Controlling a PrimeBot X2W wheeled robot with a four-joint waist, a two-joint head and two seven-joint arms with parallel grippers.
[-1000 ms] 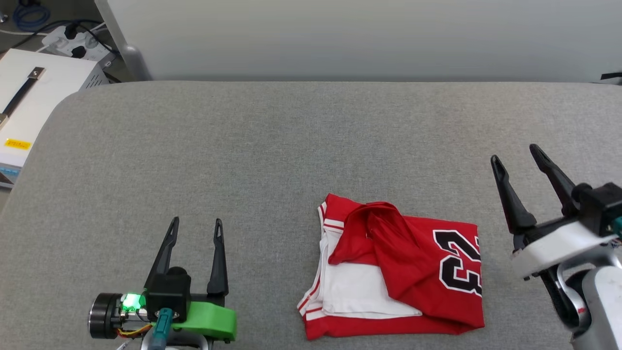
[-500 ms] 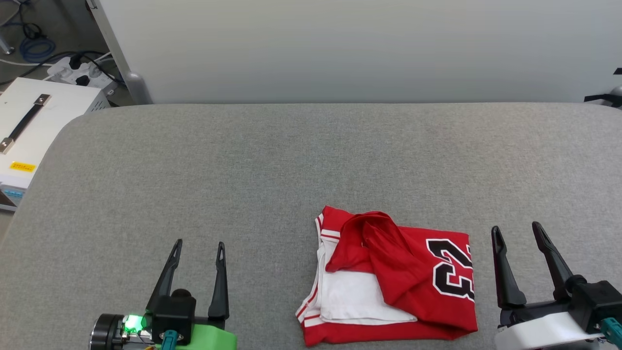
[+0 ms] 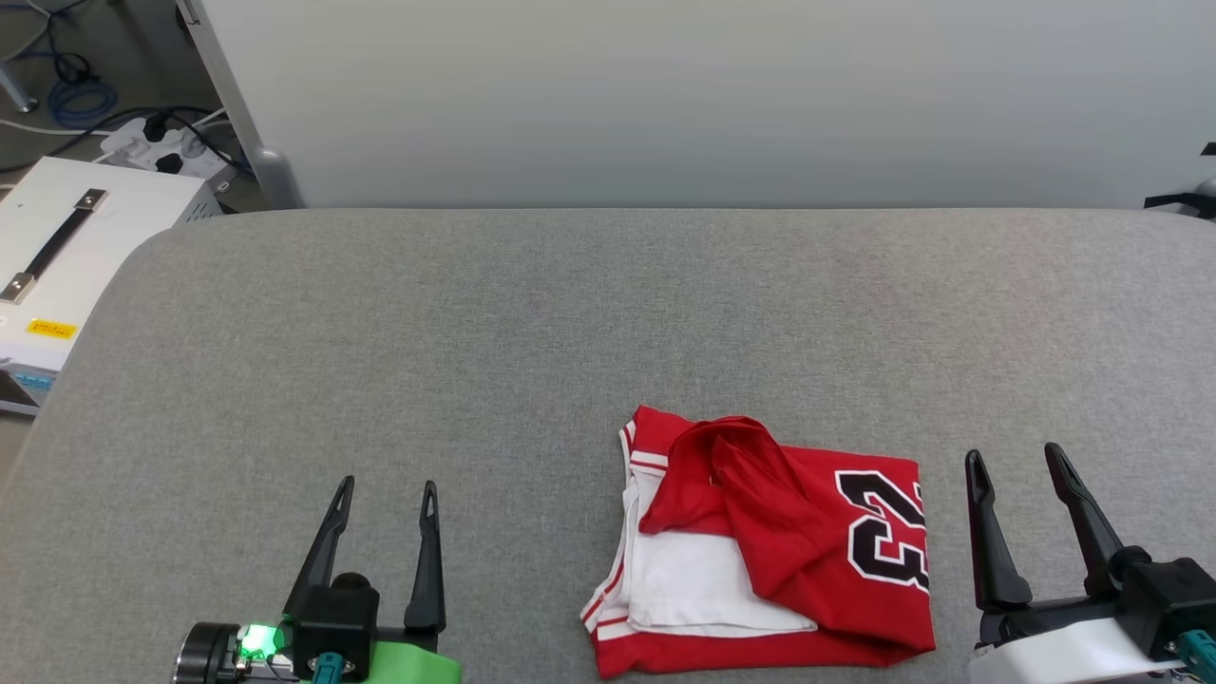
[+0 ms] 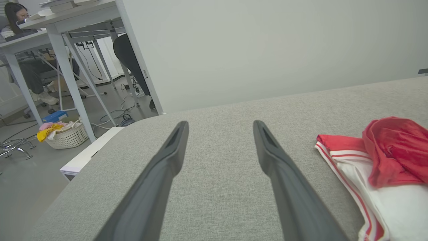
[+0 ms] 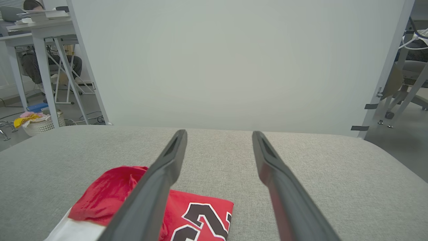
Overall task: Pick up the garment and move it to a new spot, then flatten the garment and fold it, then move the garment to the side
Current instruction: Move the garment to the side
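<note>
Between the left pincer [image 3: 388,484] and the right pincer [image 3: 1012,454], both open and empty, the garment [image 3: 769,546] lies folded on the bench [image 3: 475,332], nearer the right one; only the sideways move appears outstanding.

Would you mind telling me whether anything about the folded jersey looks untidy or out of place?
Yes: the garment is folded on the grey surface, but a loose red flap lies bunched and wrinkled diagonally across its white panel instead of flat. The left gripper and right gripper stand open, clear of it.
</note>
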